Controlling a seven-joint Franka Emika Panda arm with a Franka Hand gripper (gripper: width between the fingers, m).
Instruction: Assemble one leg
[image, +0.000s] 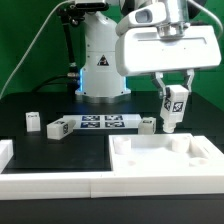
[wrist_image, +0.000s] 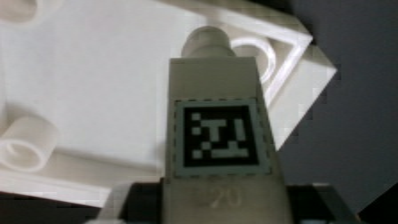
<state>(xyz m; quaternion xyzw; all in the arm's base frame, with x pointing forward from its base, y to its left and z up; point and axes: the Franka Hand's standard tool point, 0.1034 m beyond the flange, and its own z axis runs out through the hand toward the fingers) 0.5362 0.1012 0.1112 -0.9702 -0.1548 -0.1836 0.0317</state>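
- Leg (image: 174, 108): small white post with a black-and-white square tag facing the camera. It is held slightly tilted, clear of the black table (image: 60, 108), toward the exterior view's right. Its lower end hangs just above the far edge of the panel.
- Small tagged block (image: 32, 121): stands on the table at the exterior view's far left, well apart from the leg.
- Marker board (image: 95, 124): lies flat left of centre, tags upward.
- Arm base (image: 100, 60): white, behind the marker board.
- Second small block (image: 146, 124): on the table between the marker board and the leg, just beside the panel's far edge.
- Gripper (image: 175, 90): its two fingers are clamped on the leg's upper part, one on each side.
- Panel (image: 150, 165): large, white and tray-like, in the foreground at the exterior view's right. In the wrist view the leg (wrist_image: 217, 110) shows its tagged face, and its narrowed tip lies over a corner of the panel (wrist_image: 89, 70), close to a round recess.
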